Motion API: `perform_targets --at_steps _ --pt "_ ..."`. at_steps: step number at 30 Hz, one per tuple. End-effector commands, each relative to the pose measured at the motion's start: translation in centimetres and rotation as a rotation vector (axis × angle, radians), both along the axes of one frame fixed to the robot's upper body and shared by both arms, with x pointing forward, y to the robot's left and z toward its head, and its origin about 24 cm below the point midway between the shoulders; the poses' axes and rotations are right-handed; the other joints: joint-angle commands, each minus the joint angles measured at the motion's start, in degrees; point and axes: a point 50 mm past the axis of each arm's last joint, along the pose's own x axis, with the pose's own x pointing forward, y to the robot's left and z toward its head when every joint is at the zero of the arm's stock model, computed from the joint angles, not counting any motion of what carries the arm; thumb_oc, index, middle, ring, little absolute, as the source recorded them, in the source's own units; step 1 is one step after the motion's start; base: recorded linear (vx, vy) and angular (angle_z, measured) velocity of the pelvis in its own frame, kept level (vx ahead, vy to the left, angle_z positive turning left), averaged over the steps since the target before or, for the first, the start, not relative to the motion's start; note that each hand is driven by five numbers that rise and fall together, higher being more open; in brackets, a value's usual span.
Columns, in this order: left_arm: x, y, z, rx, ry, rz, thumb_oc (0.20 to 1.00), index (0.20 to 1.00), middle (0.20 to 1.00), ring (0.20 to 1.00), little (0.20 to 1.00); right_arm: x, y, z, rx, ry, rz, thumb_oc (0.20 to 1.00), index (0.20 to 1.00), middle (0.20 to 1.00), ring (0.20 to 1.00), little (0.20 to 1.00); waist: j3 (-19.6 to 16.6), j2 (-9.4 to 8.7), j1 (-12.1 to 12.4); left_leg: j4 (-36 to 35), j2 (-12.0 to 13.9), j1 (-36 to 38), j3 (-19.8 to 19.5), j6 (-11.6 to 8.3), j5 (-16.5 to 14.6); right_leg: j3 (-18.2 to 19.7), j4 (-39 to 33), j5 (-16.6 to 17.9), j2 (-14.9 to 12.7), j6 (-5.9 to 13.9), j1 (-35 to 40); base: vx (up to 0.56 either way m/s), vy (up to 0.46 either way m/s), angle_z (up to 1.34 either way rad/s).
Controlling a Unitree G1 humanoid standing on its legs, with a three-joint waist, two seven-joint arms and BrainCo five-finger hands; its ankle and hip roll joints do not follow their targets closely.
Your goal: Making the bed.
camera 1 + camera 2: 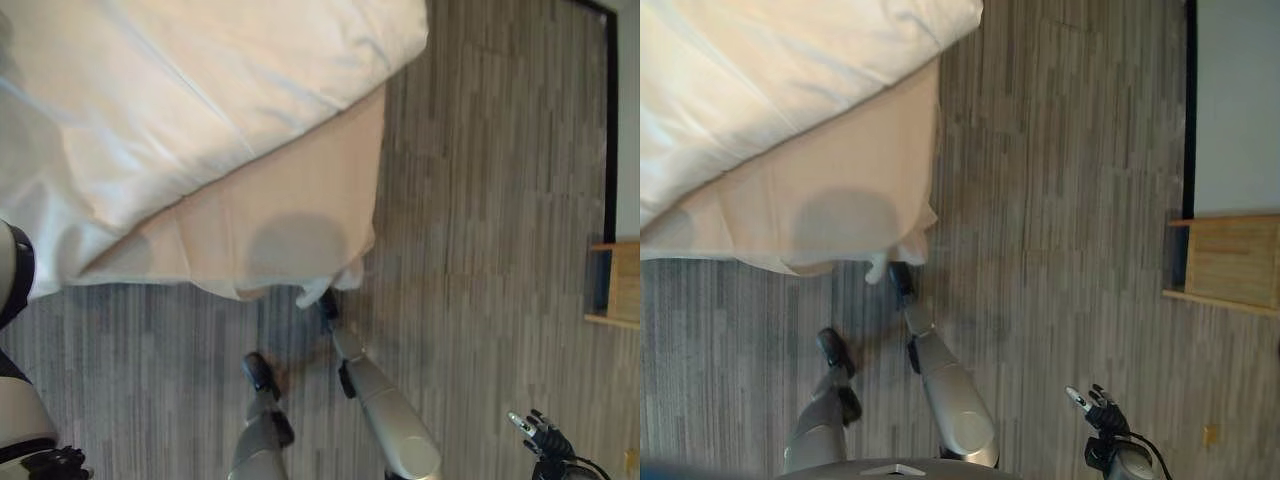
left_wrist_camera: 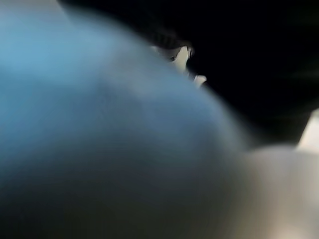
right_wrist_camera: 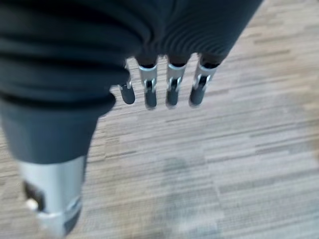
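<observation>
Bedding fills the upper left of my head views: a white duvet (image 1: 200,90) lies folded back from the corner of the bed (image 1: 290,230), its thick folded edge running diagonally from the far right corner down toward the near left. Below that edge I see a pale beige sheet (image 1: 840,190), which covers the corner and hangs down the side to a loose, slightly rumpled hem just above the floor. The duvet stops short of the corner, so the sheet shows bare there. Grey striped carpet (image 1: 480,200) runs around the bed on the near side and to the right. My right hand (image 1: 1095,405) hangs low at the lower right, well apart from the bed and over bare carpet; in its wrist view the fingers (image 3: 172,89) point straight down in a loose, relaxed row with nothing between them. My left arm shows at the left edge of the left eye view, its fingers out of sight, and I cannot tell how they stand; its wrist view is too blurred to read. Off to the far right a wooden piece of furniture (image 1: 1230,260) stands against a pale wall (image 1: 1240,100) with a dark baseboard (image 1: 1188,120).
</observation>
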Motion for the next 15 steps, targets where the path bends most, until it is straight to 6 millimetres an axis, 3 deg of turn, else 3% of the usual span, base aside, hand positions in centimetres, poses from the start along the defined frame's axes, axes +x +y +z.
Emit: perform_targets --at_steps 1,2,3,4,7,8,9,11,12,13,14,15 --pt "0.0 -0.5 0.3 0.131 0.097 0.017 1.0 1.0 1.0 1.0 1.0 3.9 -1.3 3.2 -0.058 -0.187 0.022 1.0 1.0 1.0 1.0 1.0 1.22 2.79 0.47 -10.64 -0.26 2.01 -2.75 2.25 13.29 -0.65 0.87 -3.12 -1.11 4.52 7.68 0.05 0.012 0.01" --pt "0.9 -0.4 -1.2 0.163 0.177 0.045 1.0 1.0 1.0 1.0 1.0 5.0 -0.3 3.7 -0.042 -0.231 0.064 1.0 1.0 1.0 1.0 1.0 1.91 3.05 0.46 -9.59 -0.05 0.61 -3.85 2.28 10.96 -1.05 0.78 -4.22 -0.68 4.64 6.88 -0.03 -0.025 0.03" --pt "0.9 -0.3 -1.3 0.162 0.176 0.046 1.0 1.0 1.0 1.0 1.0 5.1 -0.3 3.7 -0.042 -0.233 0.065 1.0 1.0 1.0 1.0 1.0 2.07 2.53 0.07 -9.28 -0.37 -0.3 -3.43 2.48 12.79 -0.92 0.94 -3.03 -1.06 4.48 6.09 0.06 0.02 0.0" --pt "1.2 -0.3 -1.9 0.166 0.205 0.054 1.0 1.0 1.0 1.0 1.0 5.4 0.1 3.8 -0.037 -0.242 0.075 1.0 1.0 1.0 1.0 1.0 2.17 3.14 0.36 -9.33 -0.05 -0.17 -4.23 2.37 10.84 -1.16 0.84 -4.14 -0.69 4.58 6.34 0.0 0.001 -0.03" --pt "2.6 0.2 -5.5 0.14 0.369 0.059 1.0 1.0 1.0 1.0 1.0 6.3 0.6 4.5 -0.037 -0.275 0.119 1.0 1.0 1.0 1.0 1.0 2.83 3.36 -0.17 -8.98 -0.27 -1.28 -4.95 2.5 10.66 -1.47 1.09 -3.98 -0.83 4.44 5.16 0.02 0.029 0.07" --pt "2.6 0.2 -5.5 0.14 0.37 0.059 1.0 1.0 1.0 1.0 1.0 6.3 0.6 4.5 -0.038 -0.274 0.119 1.0 1.0 1.0 1.0 1.0 2.79 3.42 -0.19 -8.96 -0.26 -1.31 -4.96 2.5 10.65 -1.48 1.09 -3.98 -0.83 4.44 5.15 -0.01 0.027 0.14" --pt "3.1 -0.1 -6.3 0.141 0.412 0.043 0.2 0.2 0.2 0.2 0.2 6.3 0.5 4.5 -0.05 -0.264 0.133 1.0 1.0 1.0 1.0 1.0 2.81 3.72 -0.08 -8.7 -0.37 -1.26 -5.11 2.53 10.38 -1.68 1.2 -4.04 -1.06 4.38 5.3 -0.01 0.015 0.04" --pt "3.3 -0.2 -6.5 0.156 0.436 0.043 0.2 0.2 0.2 0.2 0.2 6.2 0.4 4.4 -0.053 -0.257 0.141 1.0 1.0 1.0 1.0 1.0 2.68 3.88 -0.15 -8.6 -0.53 -0.99 -5.43 2.64 10.14 -1.68 1.32 -4.13 -0.95 4.31 5.43 -0.06 0.012 -0.08" --pt "3.6 -0.7 -6.7 0.204 0.471 0.047 0.2 0.2 0.2 0.2 0.2 6.1 0.3 4.4 -0.062 -0.247 0.153 1.0 1.0 1.0 1.0 1.0 2.75 3.58 -0.42 -8.51 -1.03 -1.36 -5.08 2.83 11.95 -1.67 1.94 -3.25 -1.46 4.09 4.78 -0.02 0.022 -0.09" --pt "3.6 -0.7 -6.7 0.204 0.473 0.046 0.2 0.2 0.2 0.2 0.2 6.1 0.3 4.3 -0.061 -0.245 0.152 1.0 1.0 1.0 1.0 1.0 2.53 4.17 -0.06 -8.69 -0.64 -0.56 -5.52 2.65 10.06 -1.83 1.47 -4.27 -1.06 4.25 5.67 -0.11 -0.016 0.01" --pt "3.8 -1.3 -6.5 0.237 0.468 0.03 0.2 0.2 0.2 0.2 0.2 6.2 0.3 4.5 -0.062 -0.249 0.157 1.0 1.0 1.0 1.0 1.0 2.67 3.78 -0.25 -8.69 -1.2 -1.03 -5.17 2.84 11.97 -1.7 1.9 -3.34 -1.46 4.12 5.1 -0.01 0.015 0.22" --pt "4.4 -2.6 -7.2 0.305 0.495 -0.016 0.2 0.2 0.2 0.2 0.2 6.2 0.1 4.5 -0.068 -0.245 0.154 1.0 1.0 1.0 1.0 1.0 2.78 4.3 0.46 -8.93 -1.35 -0.17 -5.4 2.88 11.92 -1.84 2.12 -3.6 -1.57 4.12 5.81 -0.1 -0.018 0.22"
